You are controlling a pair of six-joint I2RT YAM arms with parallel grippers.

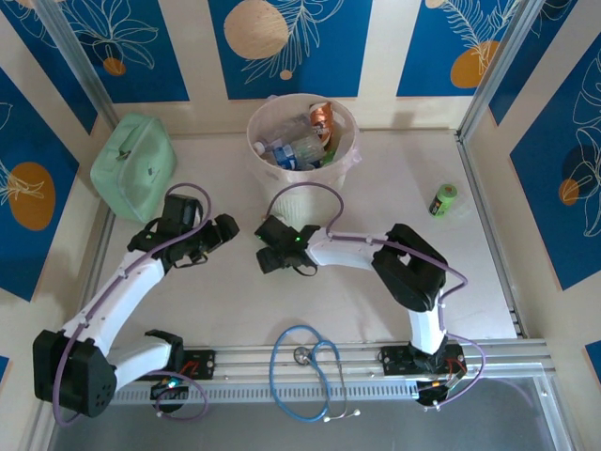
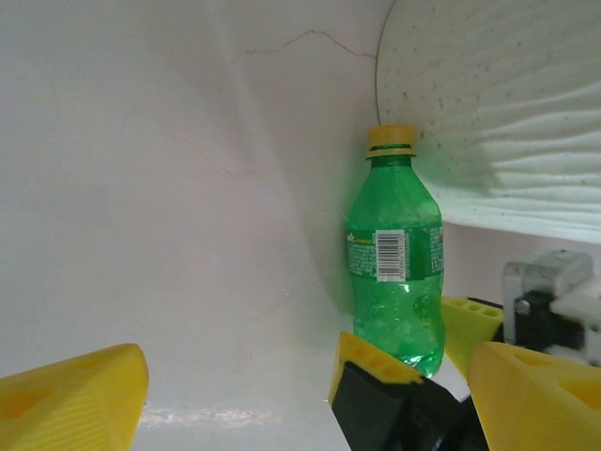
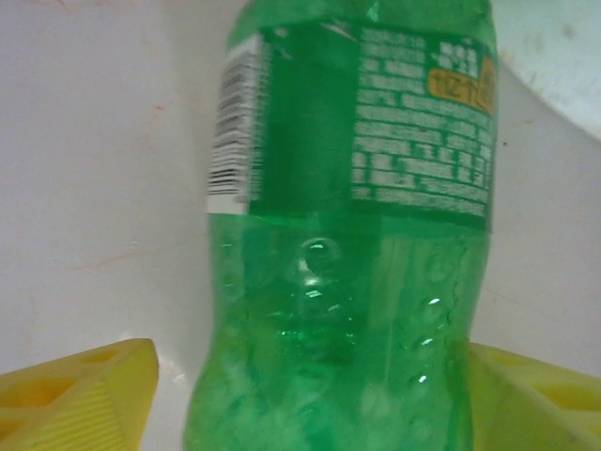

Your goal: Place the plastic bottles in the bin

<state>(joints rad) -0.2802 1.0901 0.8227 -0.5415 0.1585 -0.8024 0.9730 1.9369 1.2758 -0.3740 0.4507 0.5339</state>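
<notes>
**Top external view.** The bin (image 1: 254, 132), upper centre, already holds several plastic bottles (image 1: 299, 148). Their labels are too small for me to read. My left gripper (image 1: 223, 232) and right gripper (image 1: 267, 248) face each other at mid-frame, just below the bin.

**Left wrist view.** A green bottle (image 2: 394, 263) with a yellow cap (image 2: 391, 139) lies on its side on the tabletop (image 2: 188, 282), beside the bin wall at upper right. Its label carries a barcode (image 2: 390, 256), and I can read no brand. The left gripper is spread wide and holds nothing.

**Right wrist view.** The green bottle lies at centre frame. The right gripper's jaws straddle its lower body with a gap at left, so it is not yet clamped. The white small print and an orange patch (image 3: 460, 80) are too blurred to read. I judge the step in hand to be the grasp. Next I must close on the bottle, lift it above the rim and release it over the bin.
</notes>
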